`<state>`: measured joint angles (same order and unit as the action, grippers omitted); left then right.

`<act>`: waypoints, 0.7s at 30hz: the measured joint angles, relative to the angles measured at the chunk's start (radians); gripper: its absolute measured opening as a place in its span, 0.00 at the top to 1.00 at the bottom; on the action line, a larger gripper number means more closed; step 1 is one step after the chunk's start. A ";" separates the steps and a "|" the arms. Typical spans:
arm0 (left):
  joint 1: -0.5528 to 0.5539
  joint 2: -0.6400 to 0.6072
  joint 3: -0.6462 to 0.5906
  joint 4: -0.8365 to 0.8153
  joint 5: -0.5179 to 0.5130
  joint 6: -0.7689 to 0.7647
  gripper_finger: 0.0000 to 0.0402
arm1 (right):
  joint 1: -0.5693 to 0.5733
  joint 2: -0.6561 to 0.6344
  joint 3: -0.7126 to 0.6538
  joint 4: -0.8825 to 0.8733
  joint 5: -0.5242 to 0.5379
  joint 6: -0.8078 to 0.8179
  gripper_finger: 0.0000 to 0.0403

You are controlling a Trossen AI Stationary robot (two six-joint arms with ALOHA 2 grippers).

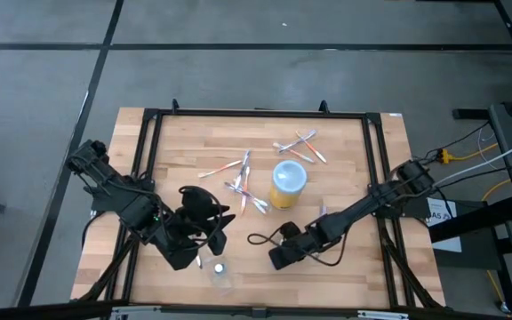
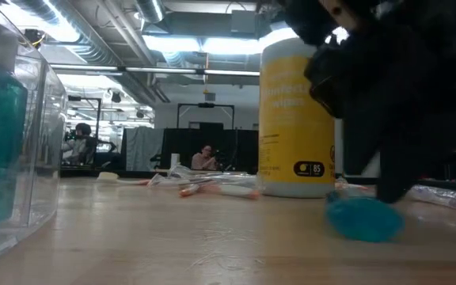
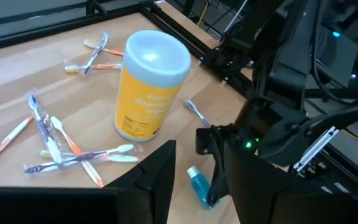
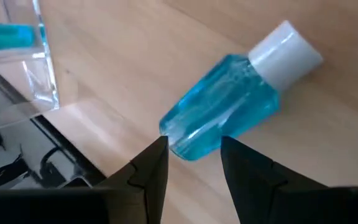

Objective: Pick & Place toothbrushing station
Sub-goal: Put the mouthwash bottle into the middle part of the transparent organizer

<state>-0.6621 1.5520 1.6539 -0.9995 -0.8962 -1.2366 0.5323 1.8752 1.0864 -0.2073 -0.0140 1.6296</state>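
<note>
Wooden table [image 1: 345, 267], yellow canister [image 2: 295, 119] labelled "wipes", "85" badge

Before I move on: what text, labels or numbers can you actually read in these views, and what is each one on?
"85": in a dark round badge low on the yellow canister.
"wipes": faintly, on the canister's upper label; the word above it starts "disinfect", its ending blurred.
Small print on the canister: too small to read.
Blue bottle and toothbrushes: no readable text.
</note>
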 joint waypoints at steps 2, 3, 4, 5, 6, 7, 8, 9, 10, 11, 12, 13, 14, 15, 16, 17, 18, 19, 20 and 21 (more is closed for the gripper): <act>-0.001 0.000 0.000 0.000 0.001 -0.005 0.67 | 0.001 0.031 0.047 0.009 0.007 -0.019 0.63; -0.003 0.000 0.000 0.000 0.001 -0.012 0.67 | 0.001 0.043 0.070 0.006 0.016 -0.033 0.63; -0.004 0.000 0.000 0.000 0.001 -0.020 0.67 | 0.001 0.058 0.098 0.001 0.026 -0.046 0.63; -0.007 0.000 0.000 0.001 0.000 -0.026 0.67 | 0.001 0.074 0.127 0.002 0.034 -0.060 0.63; -0.009 0.000 0.000 0.001 0.001 -0.033 0.67 | 0.001 0.089 0.155 0.000 0.041 -0.073 0.63; -0.012 0.000 0.000 0.001 0.001 -0.041 0.67 | 0.000 0.103 0.181 -0.012 0.044 -0.092 0.63; -0.013 0.000 0.000 0.001 0.001 -0.047 0.67 | -0.001 0.123 0.209 -0.022 0.044 -0.111 0.63; -0.015 0.000 0.000 0.001 0.001 -0.051 0.67 | -0.003 0.144 0.237 -0.021 0.040 -0.131 0.63; -0.018 0.000 0.000 0.001 0.000 -0.060 0.67 | -0.005 0.163 0.258 -0.027 0.033 -0.151 0.63; -0.019 0.000 0.000 0.001 0.000 -0.066 0.67 | -0.006 0.180 0.278 -0.037 0.023 -0.171 0.63; -0.019 0.000 0.000 0.002 0.000 -0.069 0.67 | -0.008 0.197 0.300 -0.041 0.017 -0.185 0.63; -0.022 0.000 0.000 0.003 0.000 -0.070 0.67 | -0.009 0.210 0.317 -0.048 0.008 -0.198 0.63; -0.024 0.000 0.000 0.006 0.000 -0.075 0.67 | -0.009 0.216 0.326 -0.067 0.003 -0.207 0.63; -0.025 0.000 0.000 0.007 0.000 -0.083 0.67 | -0.009 0.220 0.330 -0.090 0.002 -0.218 0.63; -0.028 0.000 0.000 0.008 0.000 -0.087 0.67 | -0.009 0.227 0.334 -0.104 0.001 -0.224 0.63; -0.031 0.001 0.000 0.008 0.000 -0.090 0.67 | -0.009 0.229 0.334 -0.119 0.001 -0.225 0.63; -0.033 0.001 0.000 0.009 -0.001 -0.097 0.67 | -0.009 0.230 0.334 -0.142 0.005 -0.232 0.63; -0.034 0.001 0.000 0.009 -0.004 -0.102 0.67 | -0.009 0.230 0.334 -0.145 0.015 -0.238 0.63; -0.039 0.001 0.000 0.009 -0.007 -0.103 0.67 | -0.009 0.230 0.334 -0.140 0.022 -0.241 0.63; -0.041 0.001 0.000 0.008 -0.007 -0.104 0.67 | -0.009 0.230 0.335 -0.138 0.026 -0.244 0.63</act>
<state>-0.7031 1.5528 1.6539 -0.9911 -0.9034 -1.3408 0.5232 2.1052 1.4213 -0.3452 0.0124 1.3855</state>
